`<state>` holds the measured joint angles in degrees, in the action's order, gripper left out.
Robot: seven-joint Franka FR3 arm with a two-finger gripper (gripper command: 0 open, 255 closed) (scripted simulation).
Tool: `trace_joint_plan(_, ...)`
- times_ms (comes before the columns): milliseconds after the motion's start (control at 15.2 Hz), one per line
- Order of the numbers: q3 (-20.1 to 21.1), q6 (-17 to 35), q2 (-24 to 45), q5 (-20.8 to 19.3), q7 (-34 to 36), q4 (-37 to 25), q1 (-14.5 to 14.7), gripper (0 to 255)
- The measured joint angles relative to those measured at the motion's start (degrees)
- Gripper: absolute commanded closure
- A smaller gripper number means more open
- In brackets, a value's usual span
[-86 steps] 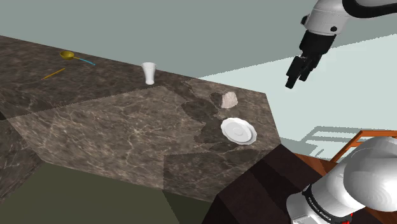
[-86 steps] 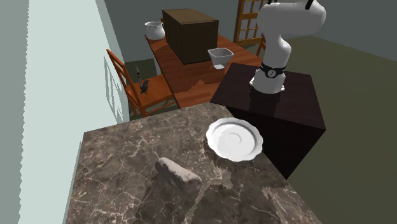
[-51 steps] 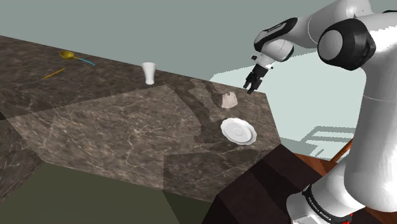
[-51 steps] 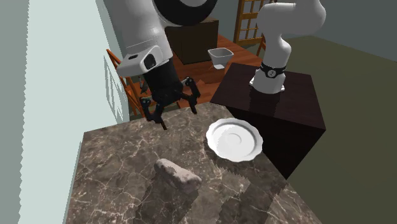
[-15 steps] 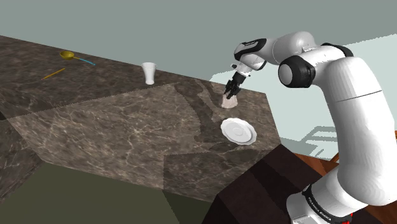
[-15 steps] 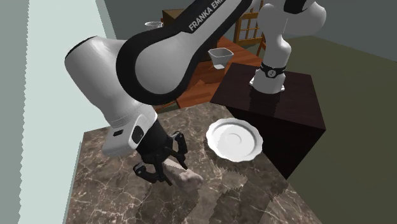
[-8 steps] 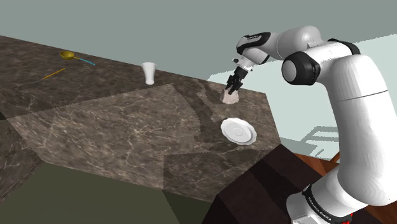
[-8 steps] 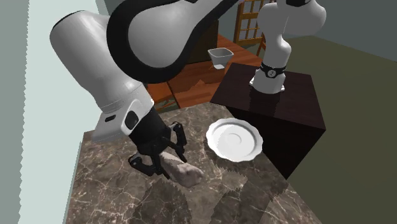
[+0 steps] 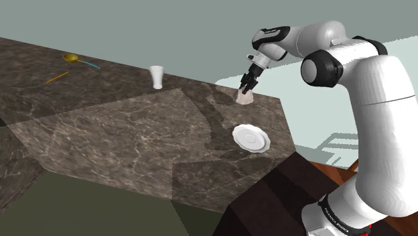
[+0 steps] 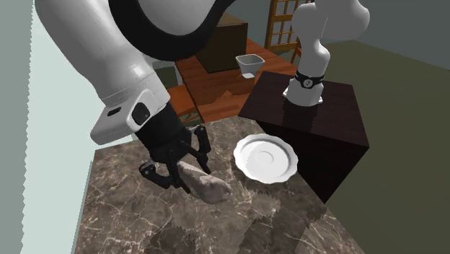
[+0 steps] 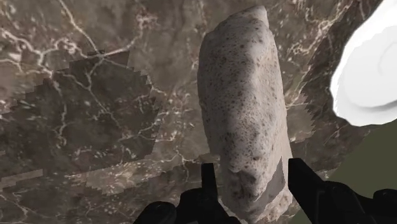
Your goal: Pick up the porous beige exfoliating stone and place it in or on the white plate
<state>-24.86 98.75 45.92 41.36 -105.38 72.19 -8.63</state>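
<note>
The beige, pitted stone [image 9: 245,98] hangs a little above the dark marble counter [image 9: 120,127] near its far corner, with my gripper [image 9: 246,86] shut on one end. In the second exterior view the stone [image 10: 205,184] sticks out of the gripper [image 10: 180,169] toward the white plate [image 10: 265,157]. In the wrist view the fingers [image 11: 208,184] clasp the stone [image 11: 245,114] at its near end, and the gripper [image 11: 253,188] sits over the counter with the plate [image 11: 369,76] off to one side. The plate [image 9: 250,138] lies near the counter's edge by the stand.
A white cup [image 9: 157,76], a yellow spoon [image 9: 70,57] and a thin stick [image 9: 57,77] lie far along the counter. Behind the stand [image 10: 310,115] stands a wooden table with a dark box [image 10: 215,37] and a white tub [image 10: 249,65].
The gripper has risen with the stone clasped in it, so the stone has come up off the counter. The arm has lifted and swung slightly; the plate has stayed put.
</note>
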Motion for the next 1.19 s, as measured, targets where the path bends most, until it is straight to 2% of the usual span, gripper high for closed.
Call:
trace_joint_plan(132,-0.6,1.8,-3.4,-0.4,-1.0,5.6,1.6,255)
trace_joint_plan(726,-4.0,13.6,-25.5,-4.6,-3.0,38.1,12.0,255)
trace_joint_plan(1188,-5.1,21.3,-41.8,-10.4,0.0,57.7,16.6,255)
